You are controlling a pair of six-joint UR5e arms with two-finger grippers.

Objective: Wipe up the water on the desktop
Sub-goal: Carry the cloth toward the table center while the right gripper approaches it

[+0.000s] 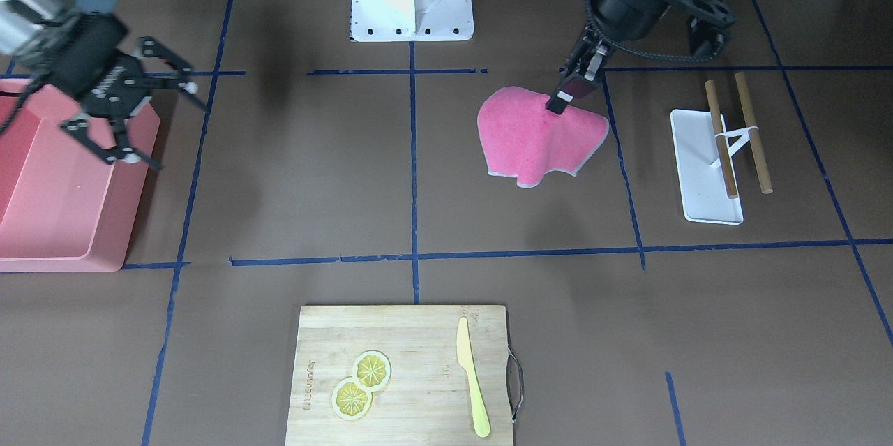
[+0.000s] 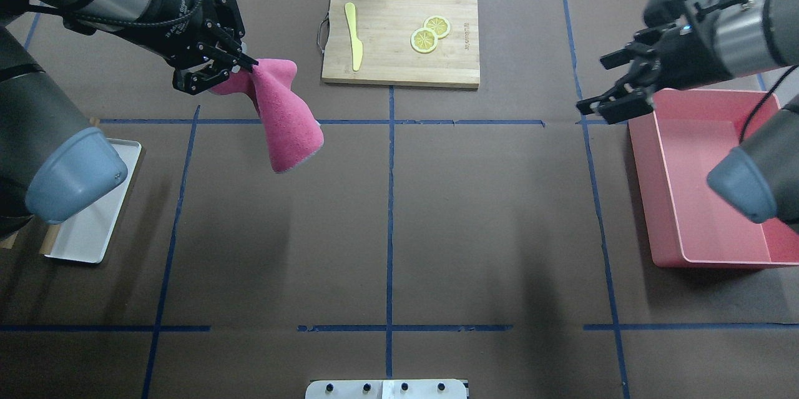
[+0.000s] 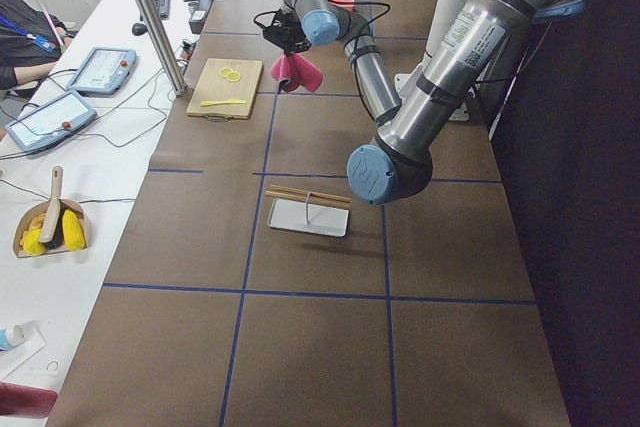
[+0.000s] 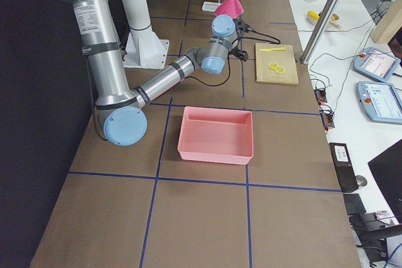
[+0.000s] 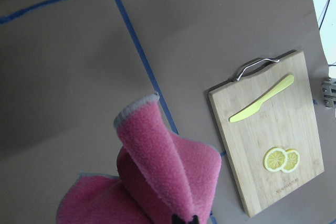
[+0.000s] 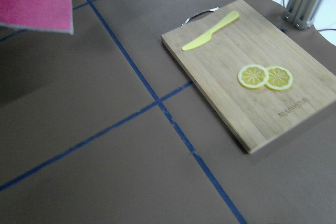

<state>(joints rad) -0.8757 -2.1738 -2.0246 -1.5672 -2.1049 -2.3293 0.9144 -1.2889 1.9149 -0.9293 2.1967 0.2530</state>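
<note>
Above brown desktop (image 2: 487, 211), left hand (image 2: 245, 65) tight on dangling pink cloth (image 2: 288, 119); right hand (image 2: 592, 85) wide open, empty.

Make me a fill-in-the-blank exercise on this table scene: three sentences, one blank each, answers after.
The left gripper is shut on the ____ cloth, which hangs over the desktop.
The right gripper has its jaws ____.
On the cutting board lie a yellow knife and ____ lemon slices.
Missing words: pink; open; two.
</note>
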